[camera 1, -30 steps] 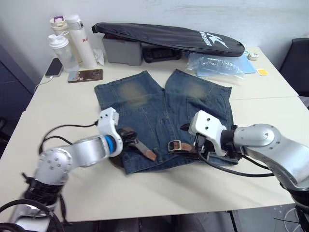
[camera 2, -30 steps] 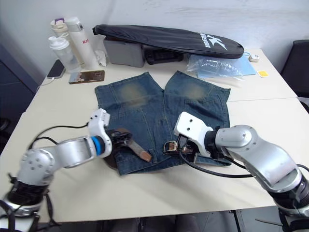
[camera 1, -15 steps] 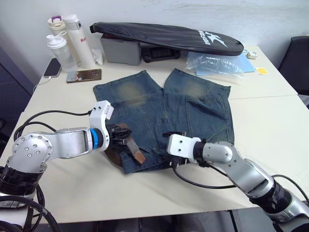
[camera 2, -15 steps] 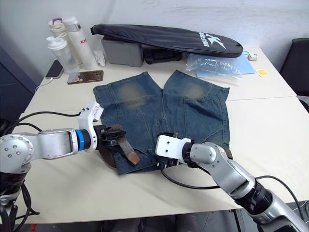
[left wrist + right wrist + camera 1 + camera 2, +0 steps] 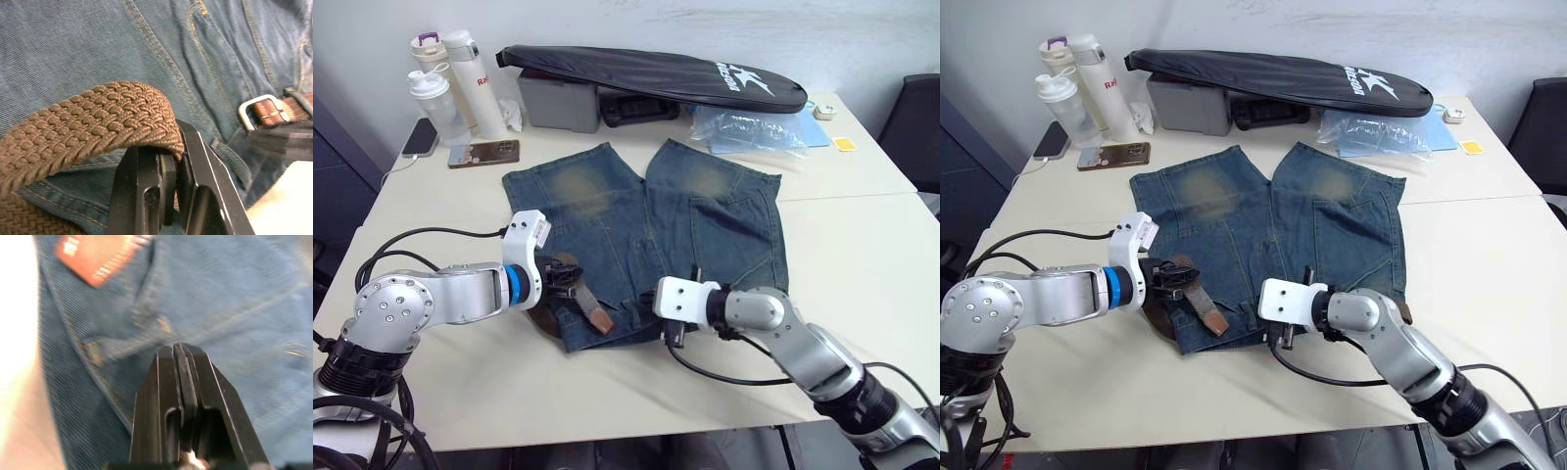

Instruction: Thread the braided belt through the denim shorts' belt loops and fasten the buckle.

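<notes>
The denim shorts (image 5: pixel 646 230) lie flat on the table, waistband toward me. My left gripper (image 5: pixel 570 280) sits over the waistband's left part, shut on the braided belt (image 5: pixel 88 129), which arches over its fingers (image 5: pixel 195 147). The belt's reddish-brown tip (image 5: pixel 598 316) rests on the denim beside it. In the left wrist view the silver buckle (image 5: pixel 264 110) lies flat on the shorts. My right gripper (image 5: pixel 671 335) is at the waistband's near edge in the middle, its fingers (image 5: pixel 166 364) pressed together over the denim with nothing visible between them. I cannot make out the belt loops.
A long black zipped bag (image 5: pixel 651 73) spans the back of the table over a grey box (image 5: pixel 558 100). Bottles (image 5: pixel 460 83) and phones (image 5: pixel 484 153) stand back left, a clear plastic bag (image 5: pixel 749 127) back right. The table's front edge (image 5: pixel 607 426) is close below both arms.
My right gripper has shut and moved left, from over the buckle down to the waistband's near edge. The left gripper keeps its hold on the belt. The camera has shifted slightly.
</notes>
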